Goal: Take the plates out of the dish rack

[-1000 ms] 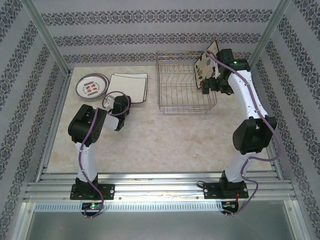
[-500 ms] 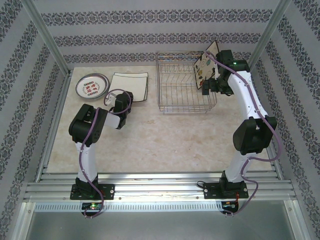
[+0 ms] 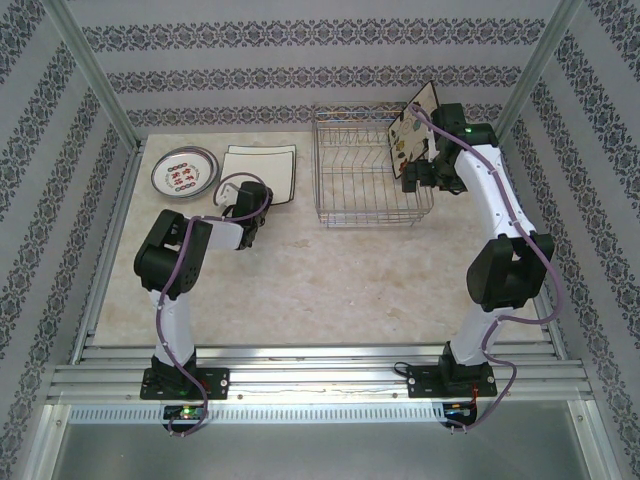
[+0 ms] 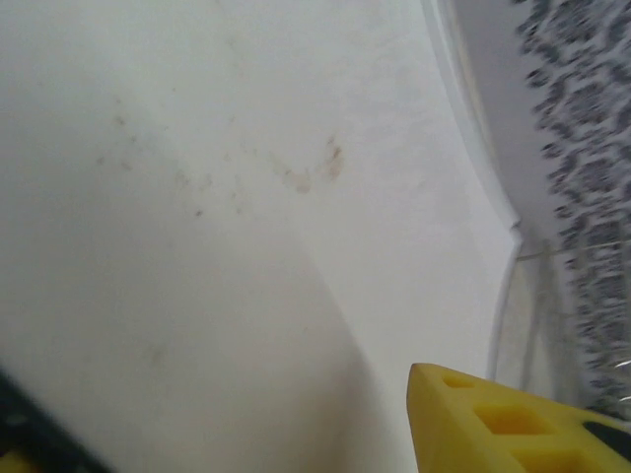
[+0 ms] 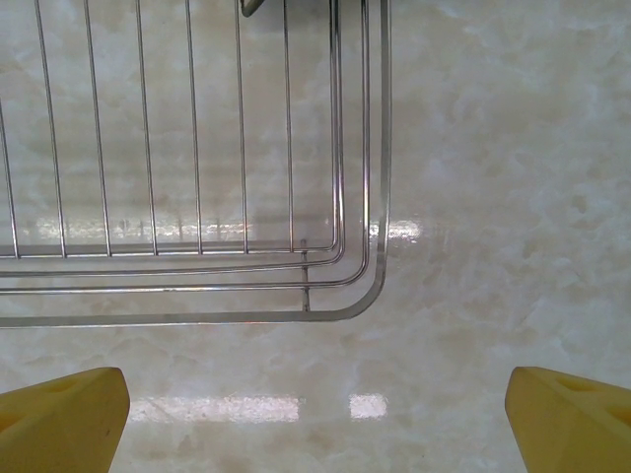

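White arms point(image 3: 172, 318), black joints point(image 3: 510, 270), purple cables point(image 3: 504, 195)

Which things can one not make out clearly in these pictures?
Square cream plate: left wrist view, too close and blurred; no pattern readable.
Silver wire dish rack: right wrist view, cut off by frame edges.
Upright flowered square plate: top view, right arm covers its lower part.

This is a robot test cell dressed as a kitchen: floral wallpaper point(image 3: 300, 45) hangs between aluminium posts point(image 3: 95, 80), a dish rack point(image 3: 365, 195) sits on the marble-look surface point(image 3: 330, 280), and the left arm point(image 3: 172, 320) and right arm point(image 3: 497, 195) are bolted to slotted metal rails point(image 3: 320, 378).
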You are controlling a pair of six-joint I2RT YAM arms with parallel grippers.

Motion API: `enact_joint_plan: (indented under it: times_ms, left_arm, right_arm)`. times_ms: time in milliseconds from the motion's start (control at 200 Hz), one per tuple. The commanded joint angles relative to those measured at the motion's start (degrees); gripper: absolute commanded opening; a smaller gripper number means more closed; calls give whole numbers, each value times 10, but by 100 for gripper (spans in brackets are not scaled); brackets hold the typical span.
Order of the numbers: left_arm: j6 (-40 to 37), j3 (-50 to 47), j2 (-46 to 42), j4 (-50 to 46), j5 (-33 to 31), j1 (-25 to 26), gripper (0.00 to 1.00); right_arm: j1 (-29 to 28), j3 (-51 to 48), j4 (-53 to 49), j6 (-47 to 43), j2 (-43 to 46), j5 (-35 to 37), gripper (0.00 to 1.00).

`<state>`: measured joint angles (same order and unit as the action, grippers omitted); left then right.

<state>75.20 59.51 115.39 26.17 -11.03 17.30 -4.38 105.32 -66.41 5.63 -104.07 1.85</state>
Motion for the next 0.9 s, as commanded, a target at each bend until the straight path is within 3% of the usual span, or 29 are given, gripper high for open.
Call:
enact_joint_plan:
  times_ms: [0,185,894]
  left_arm:
    - [-39,11,-27,-101,-20,8,57]
    - [-67,32,-38,-162,-19,9,66]
    - [-124,161,15,-263,-13,9,70]
  right_arm:
    - [-3,-7,11,4,19,-13,98]
    - [0,-9,20,9,20,-20,98]
    - [15,-3,40,13,0,-45,98]
